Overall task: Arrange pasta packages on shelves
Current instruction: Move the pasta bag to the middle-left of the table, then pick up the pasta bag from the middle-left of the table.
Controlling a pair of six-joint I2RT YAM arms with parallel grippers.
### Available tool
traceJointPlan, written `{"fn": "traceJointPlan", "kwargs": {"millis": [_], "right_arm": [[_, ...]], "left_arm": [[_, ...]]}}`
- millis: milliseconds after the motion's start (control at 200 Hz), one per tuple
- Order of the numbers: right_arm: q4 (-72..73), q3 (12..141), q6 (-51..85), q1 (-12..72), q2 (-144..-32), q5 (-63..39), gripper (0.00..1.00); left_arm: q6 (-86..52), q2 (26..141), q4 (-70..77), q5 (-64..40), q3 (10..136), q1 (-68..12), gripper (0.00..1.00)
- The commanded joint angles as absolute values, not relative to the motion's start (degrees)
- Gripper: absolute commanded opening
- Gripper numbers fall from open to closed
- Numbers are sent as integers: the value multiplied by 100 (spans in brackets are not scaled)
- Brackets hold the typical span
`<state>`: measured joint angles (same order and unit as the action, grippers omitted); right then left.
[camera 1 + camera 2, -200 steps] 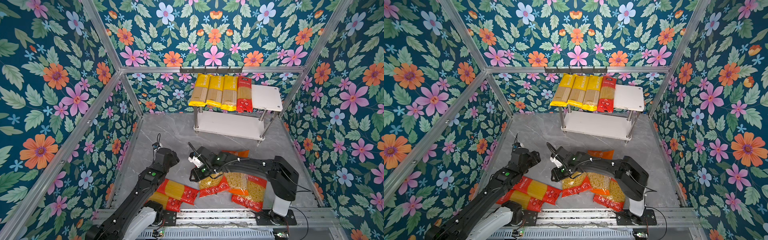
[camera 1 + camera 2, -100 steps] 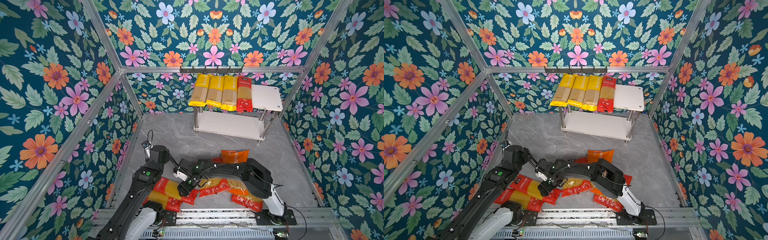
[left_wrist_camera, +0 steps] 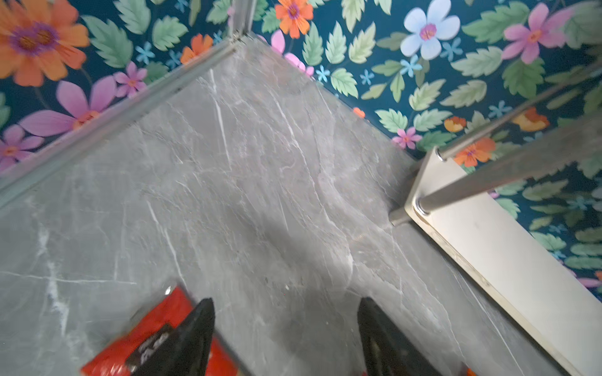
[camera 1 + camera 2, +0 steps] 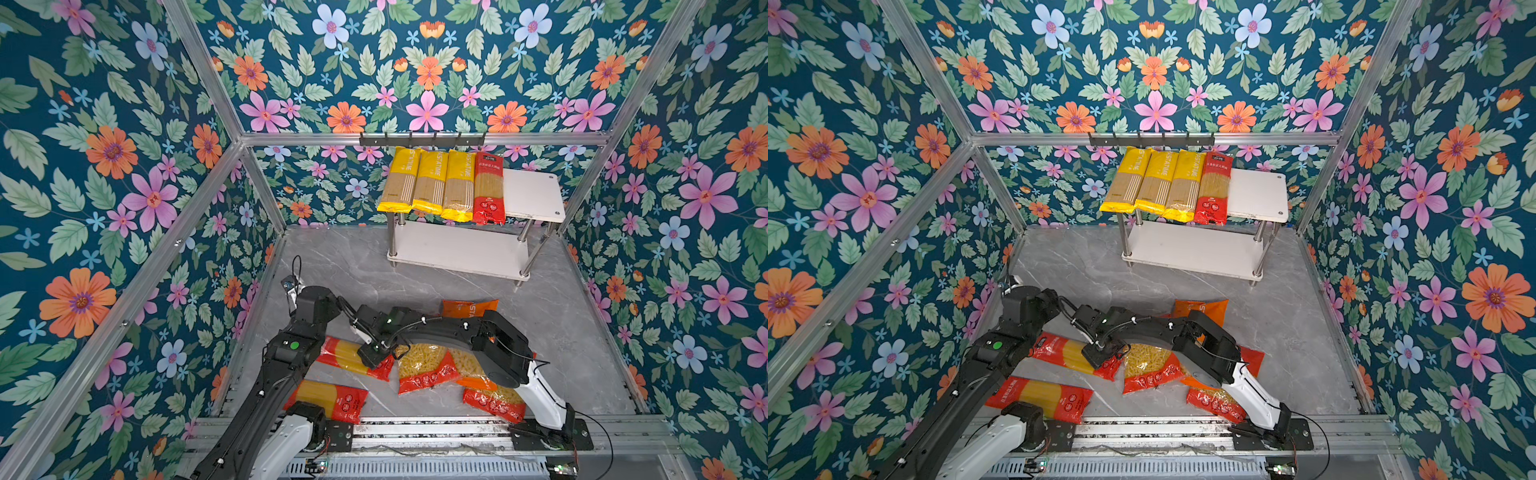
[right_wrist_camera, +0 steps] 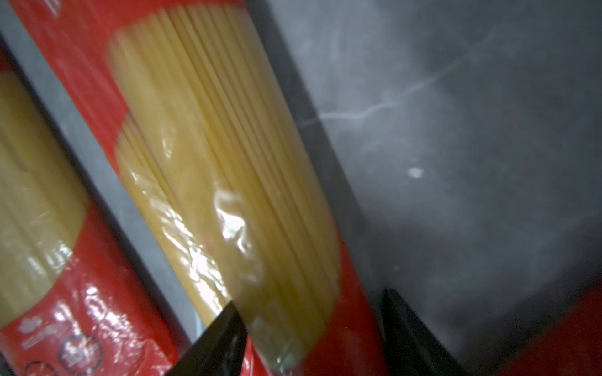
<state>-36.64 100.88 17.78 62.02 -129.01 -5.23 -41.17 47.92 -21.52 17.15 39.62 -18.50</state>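
Right gripper [image 5: 308, 296]: jaws parted astride a red spaghetti pack [image 5: 228, 146] lying flat on the marble floor [image 5: 456, 130]; grip cannot be confirmed. Its arm stretches low. Left gripper [image 3: 286, 299]: jaws released, empty, above bare floor. Beyond both, the shelves [image 4: 457, 249] carry four long packs [image 4: 430, 183] on top.

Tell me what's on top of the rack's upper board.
Three yellow spaghetti packs and one red spaghetti pack lie side by side; the rest of the upper board is bare. The surface beneath the packs is plain white.
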Motion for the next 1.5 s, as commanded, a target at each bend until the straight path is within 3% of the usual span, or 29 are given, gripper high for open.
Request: {"fn": "traceJointPlan", "kwargs": {"millis": [0,180,445,765,975,1160,1330,1495], "right_arm": [[-4026,9879,2160,6010,-12800,62,63],[-3967,9630,2683,5884,-12569,-581,66],[-2109,8558,3681,5239,-11890,-2758,69],[-2146,8764,3641,5131,-12660,-3078,59],[-1747,8786,3803,5232,-12877,-3583,51],[-960,8589,4145,5225,-12749,-3834,37],[-1,8170,4637,5160,-12458,-3954,27],[633,7811,5028,5055,-12148,-4059,20]], "left_arm": [[-4128,4792,-1953,1493,3856,-1831,72],[-4360,4967,-1583,1065,3435,-1834,72],[-4728,5113,-1126,877,2645,-1835,71],[-5425,5173,-278,605,1458,-1830,62],[-5587,5552,365,335,1104,-1838,46],[-5592,5622,530,233,1079,-1840,35],[-5479,5486,325,200,1257,-1833,34],[-5204,5139,-300,383,1749,-1832,40]]}}
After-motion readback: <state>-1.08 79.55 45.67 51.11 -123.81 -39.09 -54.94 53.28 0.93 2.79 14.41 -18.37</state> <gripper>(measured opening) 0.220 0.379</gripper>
